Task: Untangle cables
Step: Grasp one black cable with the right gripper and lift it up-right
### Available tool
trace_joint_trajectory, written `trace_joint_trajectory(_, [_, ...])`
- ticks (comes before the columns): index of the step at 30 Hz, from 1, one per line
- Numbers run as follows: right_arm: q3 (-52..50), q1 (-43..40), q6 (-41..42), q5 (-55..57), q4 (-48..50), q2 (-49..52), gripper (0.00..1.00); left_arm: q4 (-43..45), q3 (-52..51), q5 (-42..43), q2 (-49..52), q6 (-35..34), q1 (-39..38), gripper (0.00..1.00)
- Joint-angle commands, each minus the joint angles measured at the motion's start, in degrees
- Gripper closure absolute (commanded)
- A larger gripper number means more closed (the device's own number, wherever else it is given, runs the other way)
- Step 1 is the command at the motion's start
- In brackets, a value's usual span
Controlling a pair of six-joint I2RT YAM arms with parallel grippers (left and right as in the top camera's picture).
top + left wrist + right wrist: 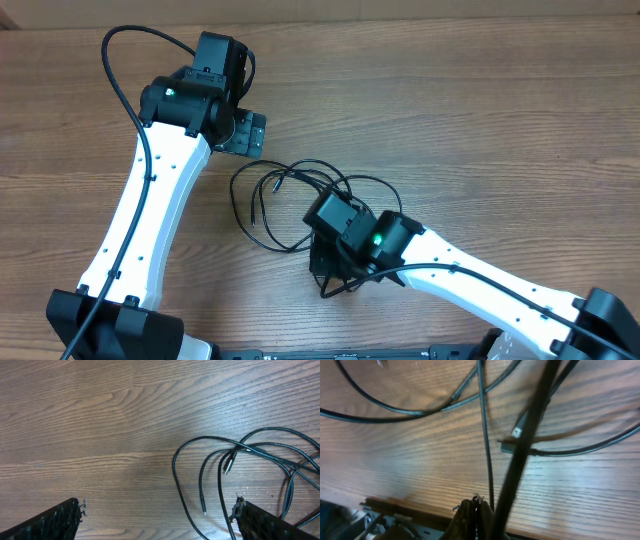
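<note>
At table centre, cables lie tangled (1 heap, none separated); right gripper pinched shut on 1 strand, left gripper wide open, empty; approx. all work left.

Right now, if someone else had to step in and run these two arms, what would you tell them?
Left gripper: open, holding nothing, over the table beside the cables.
Right gripper: shut, low at the near edge of the pile. One thin cord runs right by its tips; whether it is pinched cannot be told.
The cables lie in one loose heap mid-table, loops crossing, some plug ends lying free.
Done: nothing separated yet.
Left: pull the cords apart.
</note>
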Motion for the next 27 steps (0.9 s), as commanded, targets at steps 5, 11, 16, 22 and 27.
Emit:
trace_joint_trajectory(5, [24.6,0.2,-6.6,22.2,-17.0,-3.3,0.96,0.2,-0.5,-0.7,0.3,0.9,0.1,0.00])
trace_joint_trajectory(11, [40.4,-2.1,-10.4,35.0,-25.0,-3.3,0.96,0.2,-0.5,-0.7,0.3,0.9,0.1,0.00])
trace_joint_trajectory(16, [52.2,-8.5,-16.3,37.1,-26.9,-3.7,0.96,0.2,-0.5,-0.7,0.3,0.9,0.1,0.01])
trace_joint_trajectory(22, [63.0,-17.2,-17.9,37.3,-27.0,-4.3,0.96,0.2,-0.5,-0.7,0.3,0.9,0.1,0.01])
trace_joint_trajectory(27, [70.6,-20.9,-17.9,37.3,-26.6,-4.6,0.96,0.2,-0.5,-0.7,0.3,0.9,0.1,0.01])
